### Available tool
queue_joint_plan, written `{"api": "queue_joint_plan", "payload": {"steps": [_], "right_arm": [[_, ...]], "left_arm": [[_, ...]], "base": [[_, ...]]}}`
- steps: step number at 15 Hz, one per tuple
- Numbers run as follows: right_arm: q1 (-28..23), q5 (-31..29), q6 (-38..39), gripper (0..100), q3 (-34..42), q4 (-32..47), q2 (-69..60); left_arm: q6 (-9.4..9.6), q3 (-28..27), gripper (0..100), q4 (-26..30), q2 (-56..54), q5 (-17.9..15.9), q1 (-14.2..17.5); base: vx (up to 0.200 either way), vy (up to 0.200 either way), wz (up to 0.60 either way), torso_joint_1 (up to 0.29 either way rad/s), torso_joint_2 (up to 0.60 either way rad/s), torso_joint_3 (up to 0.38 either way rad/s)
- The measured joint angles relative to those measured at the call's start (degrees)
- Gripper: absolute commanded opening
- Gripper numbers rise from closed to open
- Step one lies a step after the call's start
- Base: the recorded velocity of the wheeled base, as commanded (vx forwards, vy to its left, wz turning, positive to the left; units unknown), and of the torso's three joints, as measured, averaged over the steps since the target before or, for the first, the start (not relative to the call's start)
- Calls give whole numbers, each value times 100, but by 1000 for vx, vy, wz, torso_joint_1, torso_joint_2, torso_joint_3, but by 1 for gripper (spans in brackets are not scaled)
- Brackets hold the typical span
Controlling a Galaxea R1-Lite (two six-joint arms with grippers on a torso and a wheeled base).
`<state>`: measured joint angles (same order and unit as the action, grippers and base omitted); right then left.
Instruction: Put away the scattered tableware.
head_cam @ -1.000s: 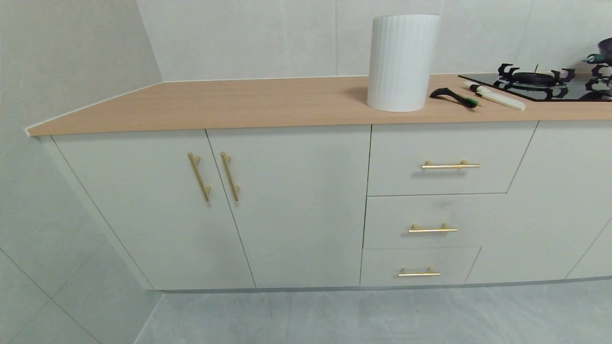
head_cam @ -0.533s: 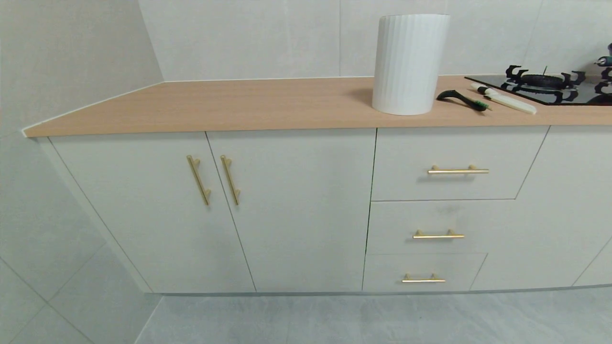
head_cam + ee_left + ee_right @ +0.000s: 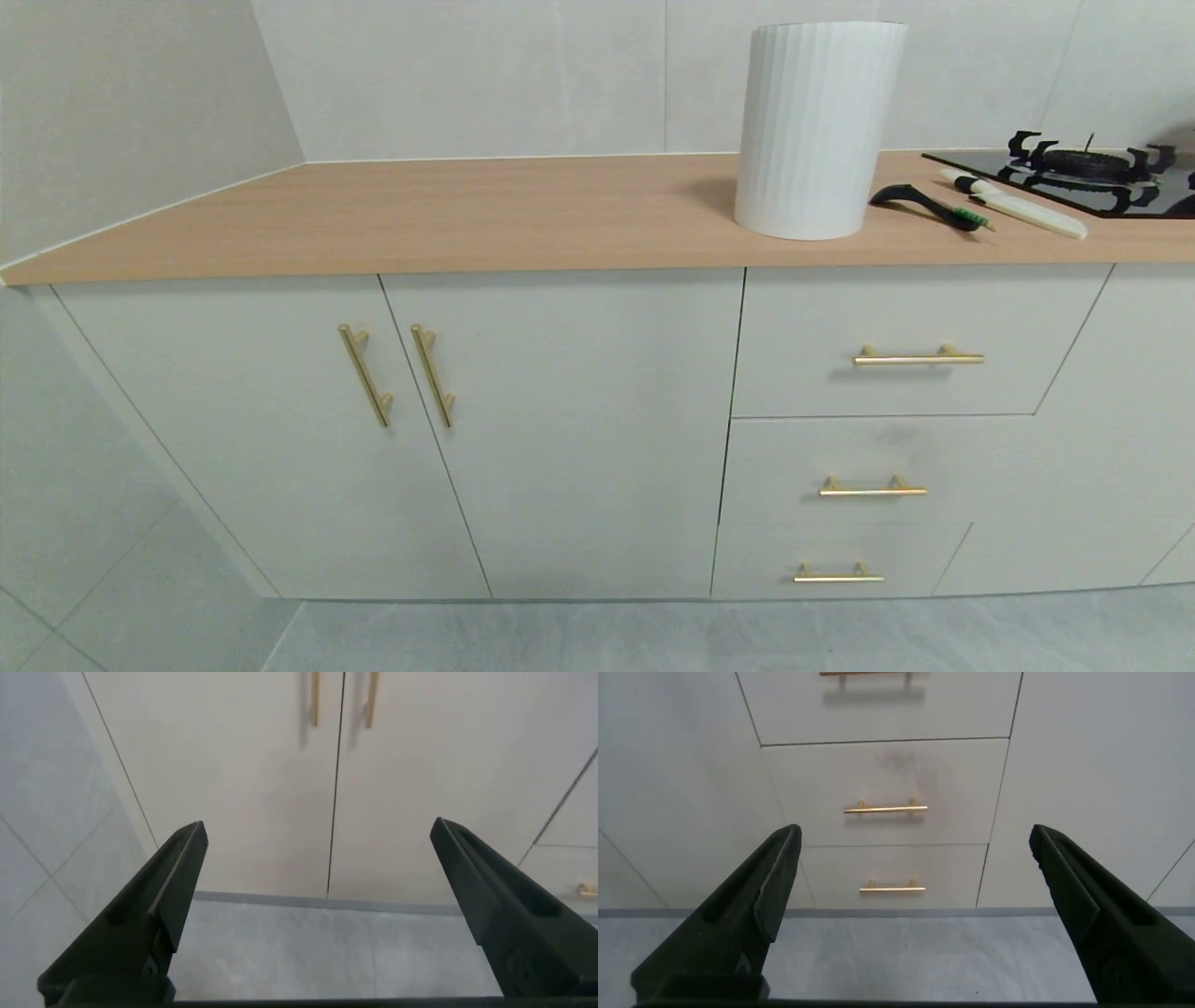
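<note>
On the wooden countertop point(image 3: 448, 215) stands a tall white ribbed container point(image 3: 814, 131). Just to its right lie a black-handled utensil with a green tip point(image 3: 926, 205) and a white knife point(image 3: 1018, 207). My left gripper point(image 3: 318, 859) is open, low in front of the double cabinet doors point(image 3: 336, 775), with nothing between its fingers. My right gripper point(image 3: 915, 859) is open too, facing the lower drawers point(image 3: 887, 789), and holds nothing.
A black gas hob point(image 3: 1083, 168) sits at the counter's far right. Below the counter are two cabinet doors with gold handles point(image 3: 397, 373) and three drawers with gold handles point(image 3: 920, 357). Grey tiled wall closes the left side; grey floor point(image 3: 597, 635) lies below.
The whole head view has shifted: the counter and cabinets appear larger and lower-right, so the camera has moved closer and leftward. The objects on the counter have not moved.
</note>
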<state>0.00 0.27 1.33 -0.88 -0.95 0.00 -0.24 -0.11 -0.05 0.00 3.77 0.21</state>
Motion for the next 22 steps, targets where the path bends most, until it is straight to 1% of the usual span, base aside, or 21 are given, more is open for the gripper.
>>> {"api": "queue_joint_plan", "payload": {"steps": [2, 11, 14, 17, 22], "right_arm": [[0, 2, 0, 100, 0, 0, 0], [0, 51, -144, 100, -24, 38, 7], [71, 85, -151, 100, -397, 95, 333], [145, 132, -155, 100, -992, 113, 1574], [217, 266, -154, 100, -2238, -24, 4763]], "left_arm": [[15, 1, 100, -5, 0, 2, 0], [-27, 0, 100, 2, -2, 6, -7], [-27, 0, 100, -5, -2, 9, 4], [-24, 0, 100, -5, -2, 6, 6], [-27, 0, 100, -2, 0, 9, 1]], "base": [[0, -200, 0, 0, 2, 0], [0, 0, 0, 0, 0, 0], [0, 0, 0, 0, 0, 0], [0, 0, 0, 0, 0, 0], [0, 0, 0, 0, 0, 0]]}}
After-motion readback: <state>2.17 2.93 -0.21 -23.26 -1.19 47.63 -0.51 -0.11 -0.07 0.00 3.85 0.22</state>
